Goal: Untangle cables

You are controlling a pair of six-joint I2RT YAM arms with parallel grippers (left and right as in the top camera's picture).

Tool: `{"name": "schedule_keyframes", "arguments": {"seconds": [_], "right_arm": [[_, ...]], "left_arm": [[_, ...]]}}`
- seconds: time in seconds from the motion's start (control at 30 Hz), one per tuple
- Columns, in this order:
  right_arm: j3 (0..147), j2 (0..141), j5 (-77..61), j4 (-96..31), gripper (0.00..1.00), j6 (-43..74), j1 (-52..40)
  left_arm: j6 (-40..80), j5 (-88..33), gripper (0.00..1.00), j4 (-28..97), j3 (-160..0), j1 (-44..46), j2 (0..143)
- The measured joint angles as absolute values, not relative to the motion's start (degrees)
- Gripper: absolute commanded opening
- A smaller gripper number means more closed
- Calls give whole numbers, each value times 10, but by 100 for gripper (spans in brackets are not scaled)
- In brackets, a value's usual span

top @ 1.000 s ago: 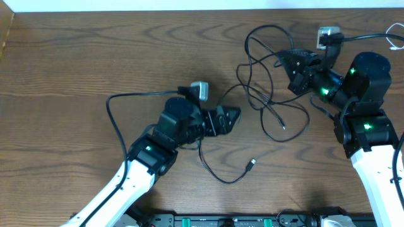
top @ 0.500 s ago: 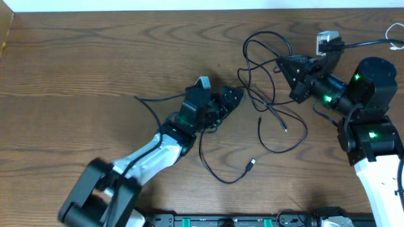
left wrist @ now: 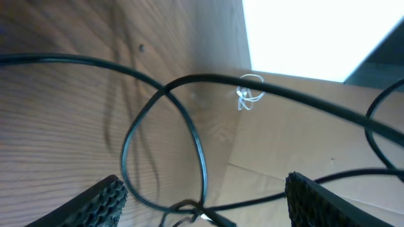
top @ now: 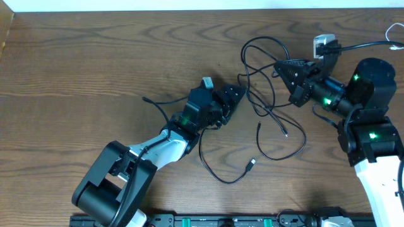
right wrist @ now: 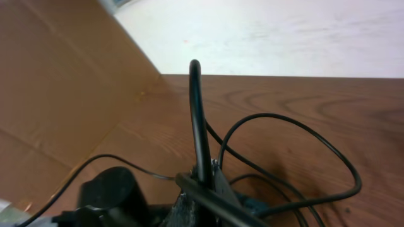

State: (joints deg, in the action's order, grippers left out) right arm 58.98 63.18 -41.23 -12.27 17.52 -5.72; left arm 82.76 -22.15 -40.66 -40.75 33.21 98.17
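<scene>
The cables are thin black cords tangled at the centre right of the wooden table, with loops stopping short of the far edge. One black cord trails toward me and ends in a small plug. My left gripper is open at the tangle's left side. In the left wrist view a cord loop and a crossing of cords lie between its fingertips, touching neither pad. My right gripper is shut on a black cord that rises from its tips. A white cord lies at the far right edge.
The bare wooden table stretches to the left. A dark rail runs along the near edge. Thick black wires feed the right arm's camera. Brown cardboard stands at the table's left and right sides.
My left arm has swung down and right, bringing its gripper to the tangle with the jaws a little narrower. The right gripper has shifted slightly toward me with its cord, and the loops have moved with it.
</scene>
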Motion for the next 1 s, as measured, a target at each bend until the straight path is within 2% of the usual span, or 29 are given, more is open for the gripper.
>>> {"name": "schedule_keyframes", "arguments": {"seconds": [0.1,0.43,0.57,0.63,0.93,0.97,1.0], "right_arm": [[590,619,-432,-122,1,175,-57],[590,597,-493,-119,1,194,-57],[590,597,-517,-120,1,206,-57],[590,597,-529,-120,1,211,-57],[590,597,-574,-119,1,247,-57],[590,597,-575,-119,1,251,-57],[590,597,-577,-119,1,254,-57]], "left_arm": [[844,-219,76,-410,-408,332,982],[874,-193,75,-415,-408,358,982],[881,-176,58,-427,-408,374,982],[886,-168,54,-427,-408,380,982],[889,-138,53,-427,-408,398,982],[889,-133,47,-427,-408,403,982],[890,-130,37,-427,-408,407,982]]}}
